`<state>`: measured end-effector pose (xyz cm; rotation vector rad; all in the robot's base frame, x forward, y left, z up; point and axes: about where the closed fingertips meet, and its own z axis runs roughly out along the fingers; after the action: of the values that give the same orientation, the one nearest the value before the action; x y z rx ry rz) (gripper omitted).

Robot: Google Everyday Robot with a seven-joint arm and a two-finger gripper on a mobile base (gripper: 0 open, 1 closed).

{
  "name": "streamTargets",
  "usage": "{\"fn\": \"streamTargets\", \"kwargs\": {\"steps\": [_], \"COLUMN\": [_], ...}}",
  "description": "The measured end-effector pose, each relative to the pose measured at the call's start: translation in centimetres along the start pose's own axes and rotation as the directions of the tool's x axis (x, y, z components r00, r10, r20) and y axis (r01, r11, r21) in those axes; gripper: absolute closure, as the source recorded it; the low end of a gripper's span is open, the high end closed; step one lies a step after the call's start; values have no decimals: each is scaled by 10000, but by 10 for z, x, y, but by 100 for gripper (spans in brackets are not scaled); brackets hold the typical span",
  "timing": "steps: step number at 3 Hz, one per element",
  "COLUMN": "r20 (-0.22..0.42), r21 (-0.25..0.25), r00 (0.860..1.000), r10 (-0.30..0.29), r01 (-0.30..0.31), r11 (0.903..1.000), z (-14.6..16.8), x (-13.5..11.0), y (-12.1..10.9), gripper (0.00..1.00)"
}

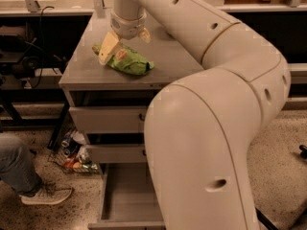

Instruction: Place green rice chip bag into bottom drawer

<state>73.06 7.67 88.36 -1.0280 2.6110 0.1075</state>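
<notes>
The green rice chip bag point(128, 62) lies crinkled on the grey cabinet top point(86, 68), near its front left part. My gripper point(125, 42) hangs right over the bag's back end, open. One cream fingertip point(107, 48) stands by the bag's left end, the other point(144, 34) behind its right part. The bag rests on the top and is not lifted. The bottom drawer point(125, 195) is pulled out at floor level, its grey floor bare; my arm hides its right part.
Two shallower drawers point(108, 120) sit partly open above the bottom drawer. My big cream arm point(216, 128) fills the right half of the view. A person's leg and shoe point(29, 186) and a basket of cans point(74, 159) are on the floor at left.
</notes>
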Motion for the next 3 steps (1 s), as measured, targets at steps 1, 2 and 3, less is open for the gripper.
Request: {"fn": "streamTargets", "kwargs": {"steps": [1, 2, 3], "r20": [-207, -332, -291], "r21": [33, 23, -42], "r00": [9995, 9984, 9977], "r10": [225, 449, 609], "r01": [-225, -449, -611], "r11": [9997, 9990, 9981], "z": [11, 19, 20], "x": [1, 6, 15], "y": [-7, -12, -16], "gripper": [15, 38, 69]}}
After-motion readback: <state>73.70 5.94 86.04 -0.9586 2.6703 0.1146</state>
